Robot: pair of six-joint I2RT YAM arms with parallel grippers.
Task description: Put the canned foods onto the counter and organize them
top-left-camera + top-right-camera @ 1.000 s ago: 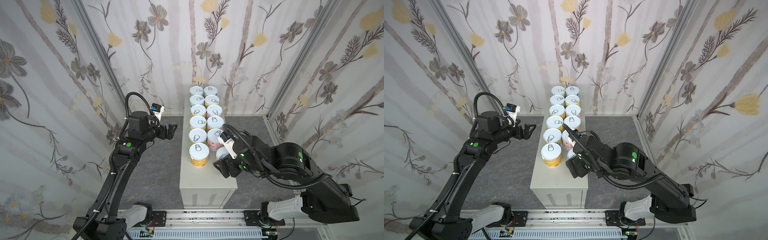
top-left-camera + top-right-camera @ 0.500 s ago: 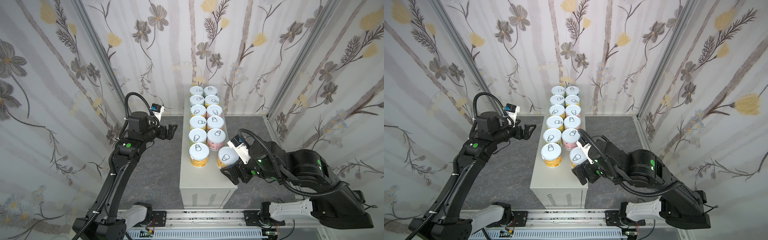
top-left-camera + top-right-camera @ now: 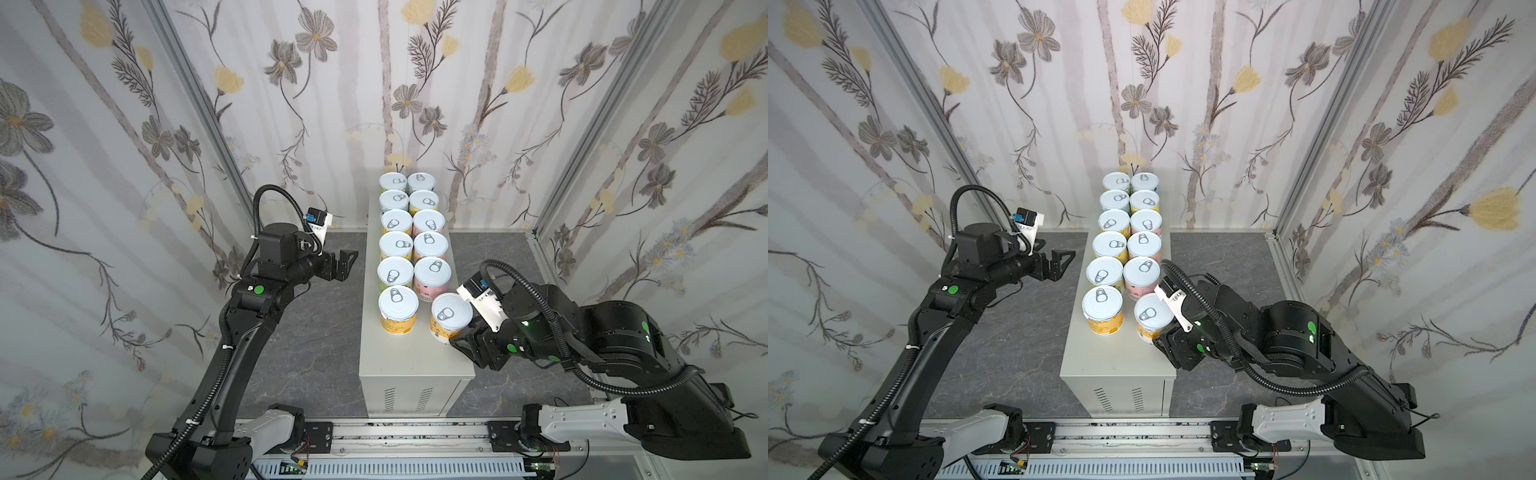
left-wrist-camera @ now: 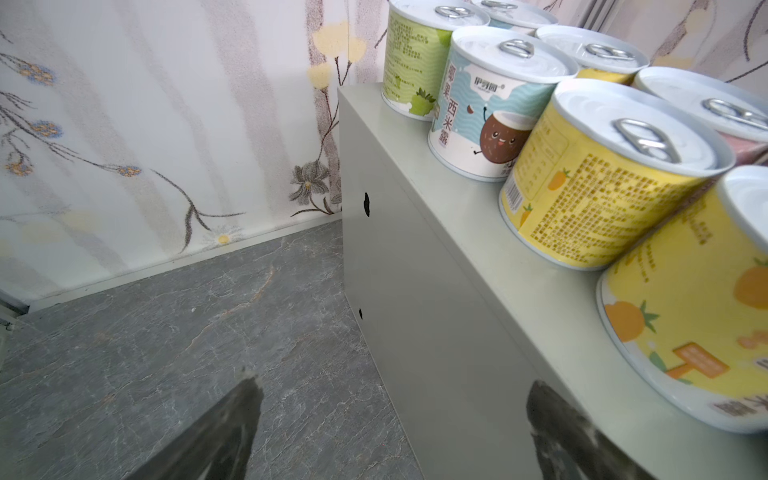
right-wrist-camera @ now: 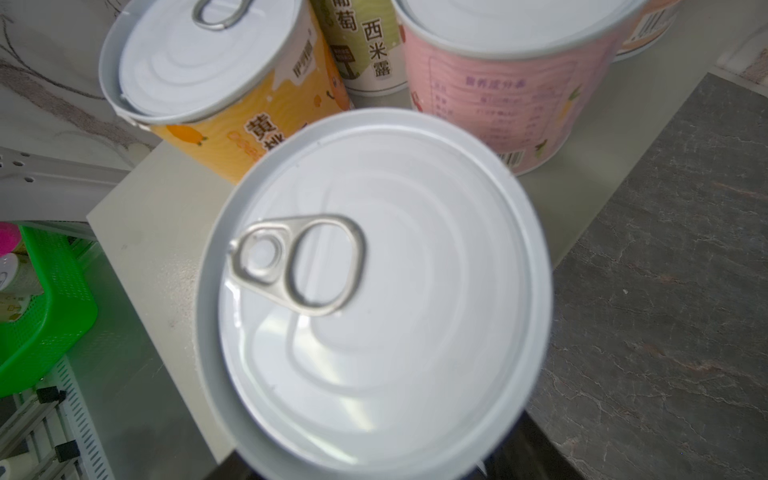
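While the short cylindrical orange-labelled can (image 3: 451,316) with its white pull-tab lid sits at the right edge of the long pale grey-beige metal box counter (image 3: 411,361), just off the near end of the right-hand column, the right gripper (image 3: 460,340) is tucked against its lower side (pressing or merely close, I cannot tell). The eleven other white-lidded cans (image 3: 396,245) stand in two columns behind it. The left gripper (image 3: 349,264) hangs above the dark grey marbled floor (image 3: 324,332) beside the counter, jaws wide apart, empty.
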